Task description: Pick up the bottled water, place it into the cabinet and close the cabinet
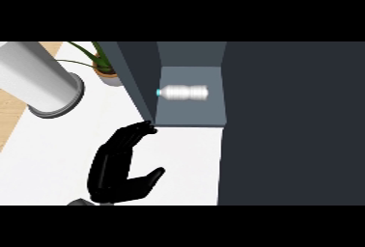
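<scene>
The bottled water [184, 92] lies on its side on the grey shelf floor [191, 115] inside the open cabinet, its blue cap pointing left. The cabinet door [135, 79] stands open at the shelf's right side, its broad face in view. My left hand [118, 166] is open with curved fingers, and its fingertips [145, 128] touch the near corner of the cabinet's left side wall. The thumb points off to the right. Nothing is held. My right hand does not show.
The dark cabinet door [292, 125] fills the right side of the view. A large grey cylinder [39, 79] lies at the upper left on the white counter [50, 159], with a small potted plant [103, 67] behind it.
</scene>
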You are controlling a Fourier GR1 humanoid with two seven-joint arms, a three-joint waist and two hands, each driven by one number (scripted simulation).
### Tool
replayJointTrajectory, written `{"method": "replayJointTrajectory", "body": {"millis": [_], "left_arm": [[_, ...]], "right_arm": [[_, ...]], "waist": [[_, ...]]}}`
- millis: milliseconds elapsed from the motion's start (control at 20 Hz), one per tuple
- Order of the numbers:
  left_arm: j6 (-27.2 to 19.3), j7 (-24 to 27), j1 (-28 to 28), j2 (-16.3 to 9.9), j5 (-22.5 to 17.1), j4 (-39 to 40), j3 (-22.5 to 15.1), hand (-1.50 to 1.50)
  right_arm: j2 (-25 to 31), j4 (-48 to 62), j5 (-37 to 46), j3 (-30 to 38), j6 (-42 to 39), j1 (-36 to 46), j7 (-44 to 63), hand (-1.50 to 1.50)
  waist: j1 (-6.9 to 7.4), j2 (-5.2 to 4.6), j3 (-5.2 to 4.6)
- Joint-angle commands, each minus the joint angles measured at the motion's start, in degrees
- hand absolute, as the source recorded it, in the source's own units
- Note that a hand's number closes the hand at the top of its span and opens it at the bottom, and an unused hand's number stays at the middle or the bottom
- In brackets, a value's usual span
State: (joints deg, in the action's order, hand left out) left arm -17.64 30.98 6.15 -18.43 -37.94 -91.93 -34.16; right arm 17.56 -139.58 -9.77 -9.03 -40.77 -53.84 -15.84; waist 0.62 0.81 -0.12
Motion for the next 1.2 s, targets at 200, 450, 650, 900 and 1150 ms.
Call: {"method": "replayJointTrajectory", "body": {"millis": [200,450,650,900,1150], "left_arm": [[2.73,0.38,-9.46,-7.30,-4.70,-9.82,6.39,-1.50],[6.08,0.62,-14.84,-11.23,-9.21,-13.64,10.73,-1.50],[9.24,1.38,-18.86,-13.58,-10.67,-14.90,11.87,-1.50],[13.41,2.47,-22.52,-16.58,-12.72,-15.31,14.78,-1.50],[16.16,1.64,-25.90,-19.44,-14.98,-17.27,16.87,-1.50]], "right_arm": [[2.30,-14.12,13.40,-11.02,-3.37,-4.31,3.48,1.50],[4.16,-18.23,15.66,-20.18,-4.42,-2.65,6.98,1.50],[5.41,-16.80,18.47,-23.82,-4.20,1.48,10.97,1.50],[3.34,-13.90,17.03,-30.64,-1.00,4.02,13.54,1.50],[0.50,-9.53,12.68,-36.70,3.02,3.06,13.05,1.50]], "waist": [[-1.10,0.07,-0.07],[-0.15,0.32,-0.31],[0.83,0.51,-0.52],[2.03,0.04,-0.71],[3.73,-0.43,-0.60]]}}
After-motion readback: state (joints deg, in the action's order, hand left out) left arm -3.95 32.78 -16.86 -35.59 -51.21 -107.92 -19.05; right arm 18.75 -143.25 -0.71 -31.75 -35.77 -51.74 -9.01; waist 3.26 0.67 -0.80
